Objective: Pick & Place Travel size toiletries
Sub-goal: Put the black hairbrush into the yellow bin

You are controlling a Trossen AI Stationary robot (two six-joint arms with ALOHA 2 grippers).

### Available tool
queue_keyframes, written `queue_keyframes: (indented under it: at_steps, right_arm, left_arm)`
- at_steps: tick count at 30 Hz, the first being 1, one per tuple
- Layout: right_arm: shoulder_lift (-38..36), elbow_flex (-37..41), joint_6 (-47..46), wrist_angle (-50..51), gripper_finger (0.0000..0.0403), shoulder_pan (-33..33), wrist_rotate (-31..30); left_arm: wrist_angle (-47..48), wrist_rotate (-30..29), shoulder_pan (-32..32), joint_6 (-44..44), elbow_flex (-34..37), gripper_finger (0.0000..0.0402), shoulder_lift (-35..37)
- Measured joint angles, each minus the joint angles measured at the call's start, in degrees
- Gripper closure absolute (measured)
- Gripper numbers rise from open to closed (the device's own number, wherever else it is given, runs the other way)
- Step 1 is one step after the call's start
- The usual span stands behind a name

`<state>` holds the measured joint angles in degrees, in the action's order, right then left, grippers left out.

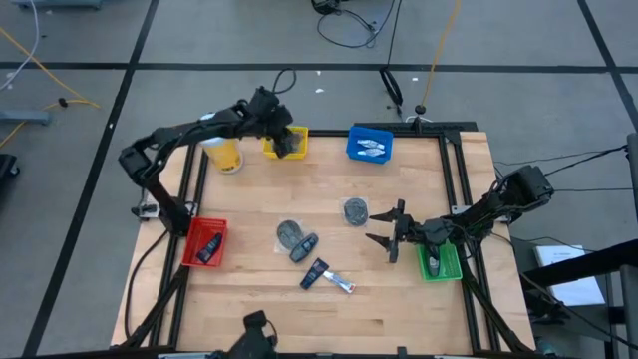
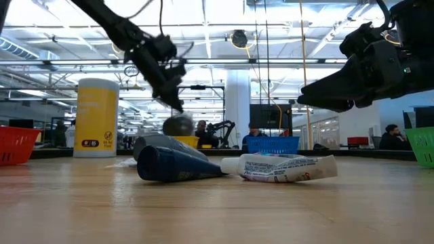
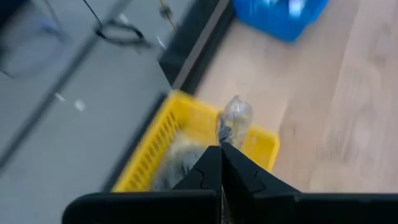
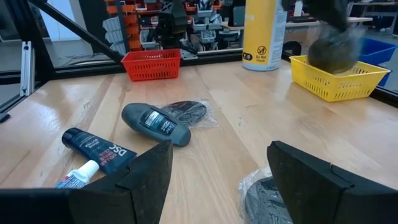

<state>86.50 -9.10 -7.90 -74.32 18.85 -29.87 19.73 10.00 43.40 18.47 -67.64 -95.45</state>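
The left arm reaches across the far side of the table, its left gripper [image 1: 284,140] poised over the yellow bin [image 1: 269,148], fingers clenched on the clear wrapping of a grey disc [image 3: 233,119] that hangs just above the bin's rim. The wrapped disc looks blurred over that bin. Beside it stands the yellow canister [image 1: 224,152]. The right arm comes in low from the right edge, bent at the elbow, with the right gripper [image 1: 388,227] released, fingers spread wide and pointing toward the table's middle, next to the green bin [image 1: 440,264]. Just ahead of it a wrapped grey disc [image 1: 355,210] lies flat. Near the centre another grey disc [image 1: 288,233] touches a dark oval bottle [image 1: 304,246], whose long axis runs diagonally. Nearer the front edge, a dark blue bottle [image 1: 315,273] and a white-blue tube [image 1: 340,284] lie end to end, forming a shallow V. The red bin [image 1: 204,242] and blue bin [image 1: 370,146] each hold items.
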Motion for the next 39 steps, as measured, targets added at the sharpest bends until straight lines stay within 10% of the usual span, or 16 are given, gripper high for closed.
queue_keyframes:
  at_steps: [12, 26, 39]
  right_arm:
    - [0.0, 0.0, 0.2, 0.3, 0.0149, 0.0, 0.0]
    - [0.0, 0.0, -0.2, -0.7, 0.0149, 0.0, 0.1]
    - [0.0, -3.5, 3.7, 6.3, 0.0149, -0.1, 3.2]
  left_arm:
    - [-0.6, 5.4, 6.0, 2.7, -0.4, 0.0375, -5.7]
    - [-6.5, -1.1, 6.7, -0.1, -0.4, 0.0163, -3.5]
    - [-18.4, 6.4, -15.8, -4.9, 9.8, 0.0179, 4.8]
